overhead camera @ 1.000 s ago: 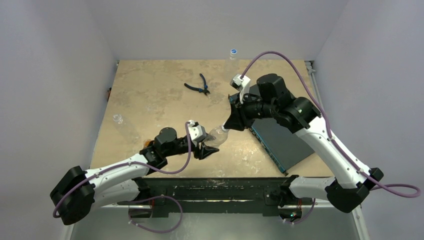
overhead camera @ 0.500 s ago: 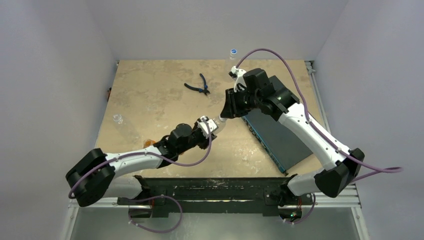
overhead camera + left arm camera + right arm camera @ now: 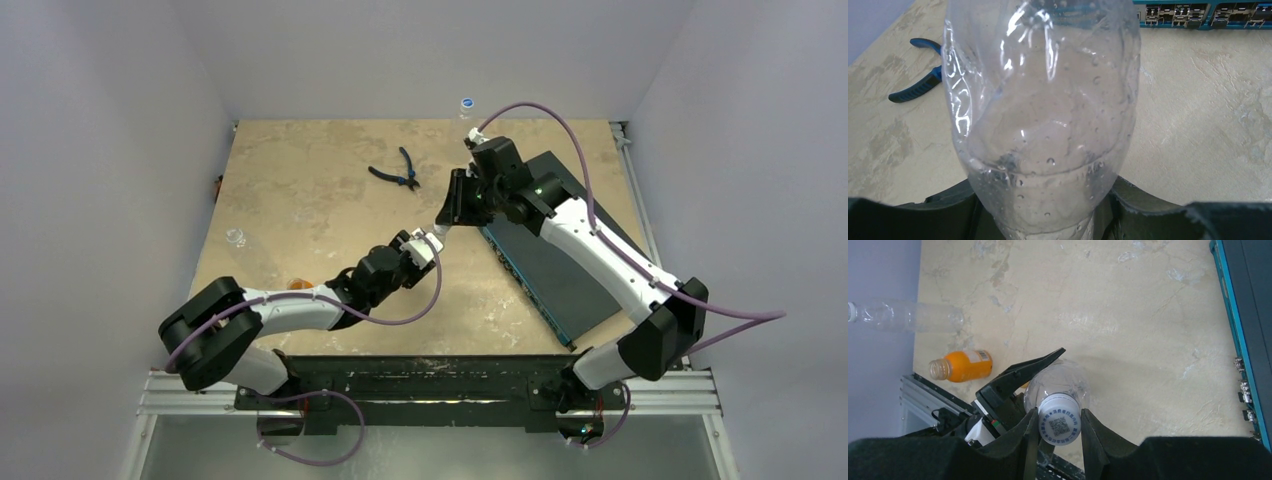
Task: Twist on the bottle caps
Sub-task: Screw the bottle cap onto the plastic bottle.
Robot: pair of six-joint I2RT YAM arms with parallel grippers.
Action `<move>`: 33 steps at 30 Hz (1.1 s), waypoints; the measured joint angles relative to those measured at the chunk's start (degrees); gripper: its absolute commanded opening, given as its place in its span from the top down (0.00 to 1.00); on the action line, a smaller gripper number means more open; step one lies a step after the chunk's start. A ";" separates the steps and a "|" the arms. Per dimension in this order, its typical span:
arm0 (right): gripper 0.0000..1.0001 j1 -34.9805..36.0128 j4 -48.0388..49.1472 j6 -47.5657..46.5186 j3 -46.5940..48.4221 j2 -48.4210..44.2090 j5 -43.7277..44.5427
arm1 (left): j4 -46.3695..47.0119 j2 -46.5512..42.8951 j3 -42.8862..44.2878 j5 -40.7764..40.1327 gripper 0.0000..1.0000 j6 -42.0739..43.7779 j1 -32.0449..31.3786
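Note:
A clear bottle (image 3: 1043, 100) fills the left wrist view, its lower end clamped between the jaws of my left gripper (image 3: 1048, 205). In the top view that bottle (image 3: 436, 237) hangs tilted above the table's middle, between my left gripper (image 3: 418, 252) and my right gripper (image 3: 447, 218). A white bottle cap (image 3: 1060, 425) with a printed code sits on the bottle's neck, and my right gripper (image 3: 1058, 432) is shut on it, one finger on each side. An uncapped orange bottle (image 3: 962, 366) stands on the table beyond.
Blue-handled pliers (image 3: 395, 172) lie at the back middle. A dark, teal-edged box (image 3: 560, 270) lies under the right arm. Another clear bottle (image 3: 903, 316) stands near the left edge. A small blue-topped item (image 3: 466, 104) stands at the back wall.
Both arms have carried the clear bottle away from the near edge, toward the back of the table. The right gripper has stayed on the cap and the left on the bottle.

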 measured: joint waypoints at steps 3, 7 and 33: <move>0.49 0.13 -0.02 1.42 0.00 -0.39 0.87 | 0.13 -0.02 0.13 0.42 1.00 -0.15 0.02; 0.19 1.11 -0.83 2.95 -0.02 -0.61 1.49 | 0.44 -1.09 2.75 4.79 1.00 -0.94 -0.31; 0.18 0.83 -2.47 -10.60 5.60 -13.68 2.40 | -28.24 -8.83 12.22 53.92 1.00 -7.26 9.25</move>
